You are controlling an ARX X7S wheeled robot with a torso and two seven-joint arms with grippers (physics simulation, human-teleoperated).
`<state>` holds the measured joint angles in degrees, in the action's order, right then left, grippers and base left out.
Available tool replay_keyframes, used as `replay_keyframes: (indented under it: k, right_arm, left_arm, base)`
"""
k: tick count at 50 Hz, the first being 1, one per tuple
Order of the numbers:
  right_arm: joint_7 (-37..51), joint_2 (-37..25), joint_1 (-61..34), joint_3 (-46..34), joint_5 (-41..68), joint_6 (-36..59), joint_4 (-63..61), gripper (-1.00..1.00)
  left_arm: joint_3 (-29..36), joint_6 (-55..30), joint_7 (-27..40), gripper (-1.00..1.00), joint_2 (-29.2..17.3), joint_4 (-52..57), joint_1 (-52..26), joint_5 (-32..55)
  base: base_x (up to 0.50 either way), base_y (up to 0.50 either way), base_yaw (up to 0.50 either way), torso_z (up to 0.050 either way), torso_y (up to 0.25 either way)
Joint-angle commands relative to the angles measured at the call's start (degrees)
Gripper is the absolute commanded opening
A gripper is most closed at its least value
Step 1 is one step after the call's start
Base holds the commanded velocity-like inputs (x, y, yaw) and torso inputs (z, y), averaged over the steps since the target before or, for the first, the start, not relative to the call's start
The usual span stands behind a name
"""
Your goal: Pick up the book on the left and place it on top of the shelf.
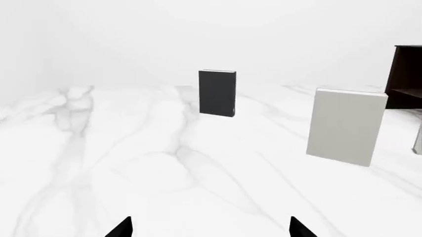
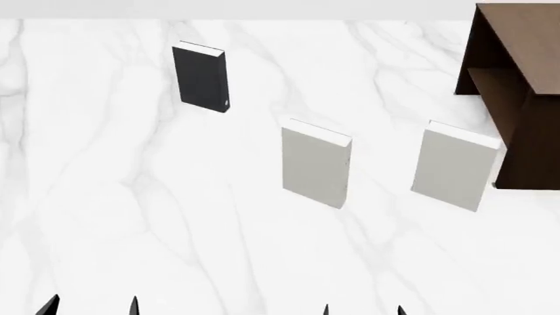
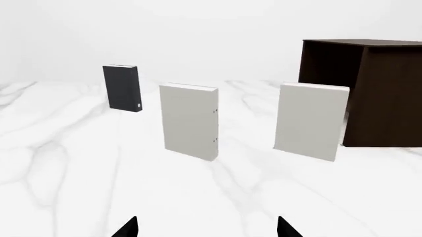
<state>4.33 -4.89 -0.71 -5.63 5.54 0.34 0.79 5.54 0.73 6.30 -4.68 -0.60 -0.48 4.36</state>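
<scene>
The black book (image 2: 202,77) stands upright on the white marble table at the far left; it also shows in the left wrist view (image 1: 217,93) and the right wrist view (image 3: 122,88). The dark brown shelf (image 2: 515,92) stands at the far right, also in the right wrist view (image 3: 364,89) and at the edge of the left wrist view (image 1: 405,76). My left gripper (image 2: 90,307) is open and empty at the near left, far from the book; its tips show in its wrist view (image 1: 209,229). My right gripper (image 2: 363,310) is open and empty at the near edge, also seen in its wrist view (image 3: 206,228).
Two light grey books stand upright: one in the middle (image 2: 315,163), one (image 2: 453,165) just in front of the shelf. The marble table (image 2: 175,216) stretches between the grippers and the books.
</scene>
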Motion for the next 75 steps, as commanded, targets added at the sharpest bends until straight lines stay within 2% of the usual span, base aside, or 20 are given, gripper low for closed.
replay_keyframes:
  k: [1, 9, 13, 20, 21, 25, 31, 38, 43, 51, 59, 75]
  right_arm:
    - [0.9, -0.7, 0.0, -0.9, 0.7, -0.2, -0.2, 1.00]
    - [1.4, -1.3, 0.1, -1.6, 1.2, 0.5, -0.9, 1.00]
    - [2.3, -1.9, 0.1, -1.0, 3.6, 8.5, -7.7, 1.00]
    - [6.9, -3.6, -6.8, -0.1, 4.1, 29.0, -23.0, 1.00]
    - [7.1, -3.8, -9.7, 0.6, 6.0, 36.0, -26.5, 1.00]
    - [7.7, -4.4, -17.2, 2.0, 9.1, 47.4, -32.0, 1.00]
    - [8.8, -4.2, -31.2, 4.1, 13.7, 64.6, -35.6, 1.00]
    - [9.2, -2.8, -42.7, 5.9, 16.7, 75.9, -33.0, 1.00]
    - [9.5, -2.9, -47.5, 5.4, 16.2, 75.9, -28.0, 1.00]
    - [10.0, -3.0, -52.6, 5.1, 16.4, 78.0, -25.9, 1.00]
    - [9.0, -3.0, -53.7, 6.1, 17.9, 78.2, -26.2, 1.00]
    - [9.2, -3.6, -53.7, 4.6, 18.3, 77.6, -25.3, 1.00]
  left_arm:
    - [1.0, 0.2, 0.7, 1.00, -0.9, -0.1, 0.0, 0.7]
    - [1.6, 0.0, 1.2, 1.00, -1.3, 0.7, 0.2, 1.4]
    - [0.8, -2.8, 3.6, 1.00, -1.2, 4.6, 0.4, 1.4]
    - [-0.5, -27.4, 6.4, 1.00, -2.7, 22.7, -4.7, 5.6]
    - [-1.3, -32.7, 7.0, 1.00, -3.0, 26.1, -7.0, 6.9]
    - [-2.1, -45.3, 8.8, 1.00, -4.4, 31.8, -13.8, 8.6]
    - [-4.9, -58.0, 9.2, 1.00, -5.5, 35.6, -24.6, 12.3]
    - [-6.8, -68.4, 9.4, 1.00, -6.1, 35.7, -34.6, 15.2]
    - [-6.5, -70.2, 9.4, 1.00, -7.2, 34.7, -38.8, 15.3]
    - [-6.1, -71.3, 9.1, 1.00, -8.0, 33.0, -41.4, 15.5]
    - [-5.3, -71.3, 9.0, 1.00, -8.6, 32.1, -43.3, 15.4]
    - [-5.4, -71.7, 9.5, 1.00, -9.1, 32.3, -43.4, 15.6]
  base:
    - [0.00, 0.00, 0.00, 0.000, 0.000]
    - [0.00, 0.00, 0.00, 0.000, 0.000]
    - [0.00, 0.00, 0.00, 0.000, 0.000]
    - [0.00, 0.00, 0.00, 0.000, 0.000]
    - [0.00, 0.00, 0.00, 0.000, 0.000]
    - [0.00, 0.00, 0.00, 0.000, 0.000]
    - [0.00, 0.00, 0.00, 0.000, 0.000]
    - [0.00, 0.00, 0.00, 0.000, 0.000]
    - [0.00, 0.00, 0.00, 0.000, 0.000]
    - [0.00, 0.00, 0.00, 0.000, 0.000]
    - [0.03, 0.00, 0.00, 0.000, 0.000]
    - [0.49, 0.00, 0.00, 0.000, 0.000]
